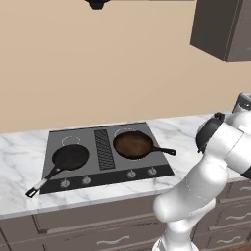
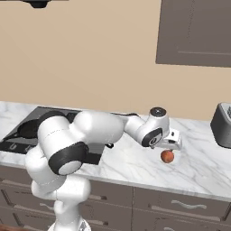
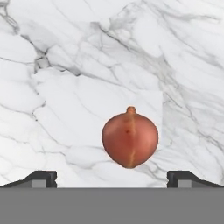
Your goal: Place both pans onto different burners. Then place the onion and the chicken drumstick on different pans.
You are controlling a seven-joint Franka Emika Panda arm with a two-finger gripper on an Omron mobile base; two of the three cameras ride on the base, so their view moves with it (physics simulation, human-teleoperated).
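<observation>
We read no brand or writing. Gripper [image 3: 112, 179] spread wide above onion [image 3: 130, 139] on marble counter [image 3: 78, 87], right of cooktop [image 1: 105, 169]. Black pan [image 1: 71, 157] and brown pan [image 1: 132, 145] sit on burners.

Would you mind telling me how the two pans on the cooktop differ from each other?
The black pan is black all over, while the brown pan has a brown interior. The black pan sits left of the vent, its handle pointing to the front left; the brown pan sits right of it, its handle pointing right. Both rest on the cooktop, empty.
</observation>
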